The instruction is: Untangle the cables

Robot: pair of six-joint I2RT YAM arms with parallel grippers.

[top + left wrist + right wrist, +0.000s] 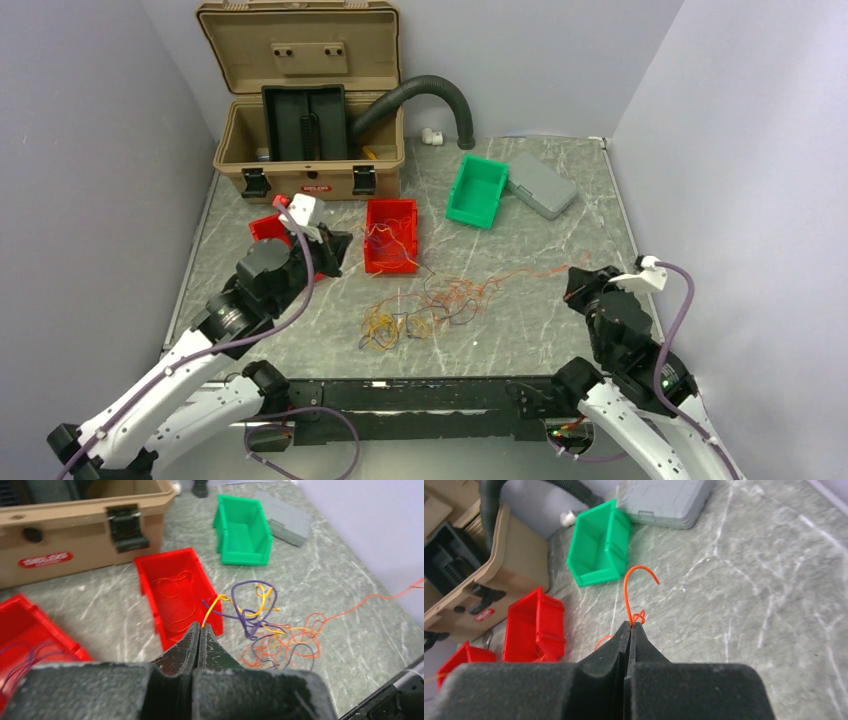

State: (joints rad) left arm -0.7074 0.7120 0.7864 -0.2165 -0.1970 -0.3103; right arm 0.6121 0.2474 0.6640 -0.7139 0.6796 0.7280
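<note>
Cables [392,322] are pinched at both sets of tips. The left gripper [199,628] is pressed closed on a yellow strand [214,606]. The right gripper [631,625] is closed on an orange strand [625,587] that curls upward from it. Past the left tips, purple and yellow loops hang just beside the red bin [148,582], which holds a few orange wires. The main tangle lies on the table [540,335] between both arms.
</note>
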